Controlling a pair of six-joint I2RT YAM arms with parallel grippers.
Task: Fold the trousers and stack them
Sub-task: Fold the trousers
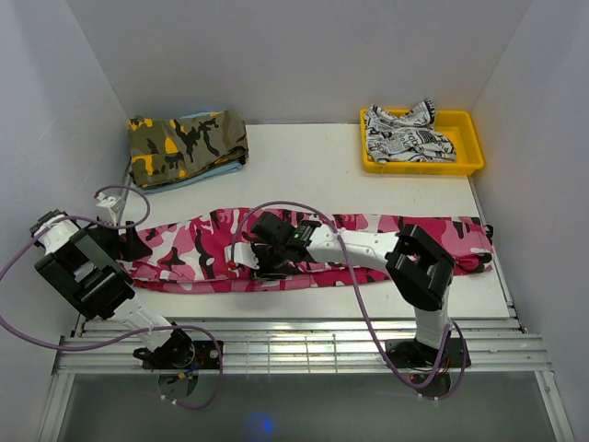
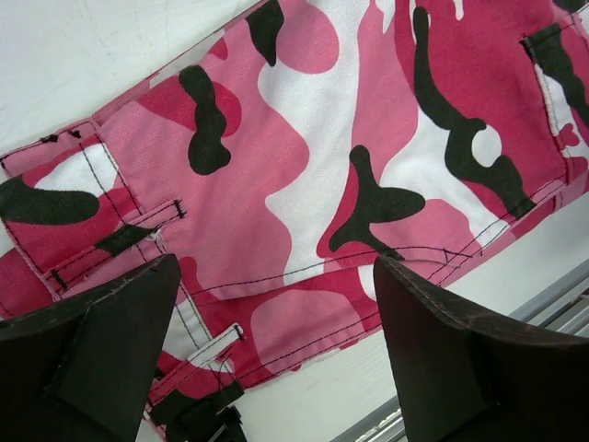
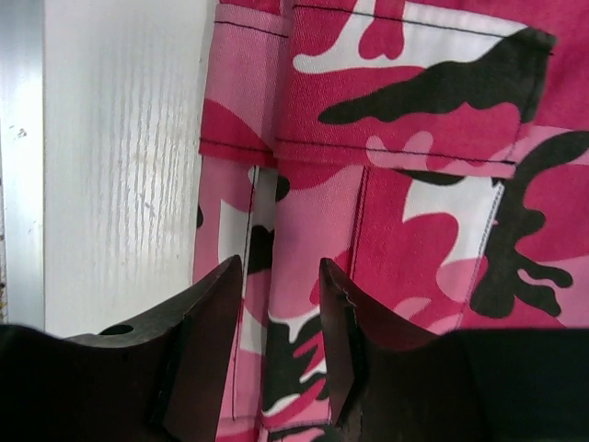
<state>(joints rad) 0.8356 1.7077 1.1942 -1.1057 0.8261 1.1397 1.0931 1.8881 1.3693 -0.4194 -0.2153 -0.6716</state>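
The trousers (image 1: 193, 250), in pink, white and black camouflage, lie stretched out flat across the table from left to right. My left gripper (image 1: 130, 245) hovers over their left end, the waist end with its belt loops (image 2: 313, 166). Its jaws (image 2: 276, 308) are wide open with nothing between them. My right gripper (image 1: 268, 265) sits low over the middle of the trousers at their near edge, beside a thigh pocket (image 3: 414, 101). Its jaws (image 3: 278, 269) stand narrowed with a gap, and flat cloth shows between them.
An olive-and-orange camouflage garment (image 1: 189, 145) lies folded at the back left on a light blue cloth. A yellow tray (image 1: 471, 158) at the back right holds a white garment with black print (image 1: 405, 134). A slatted metal rail (image 1: 304, 345) runs along the near edge. White walls enclose three sides.
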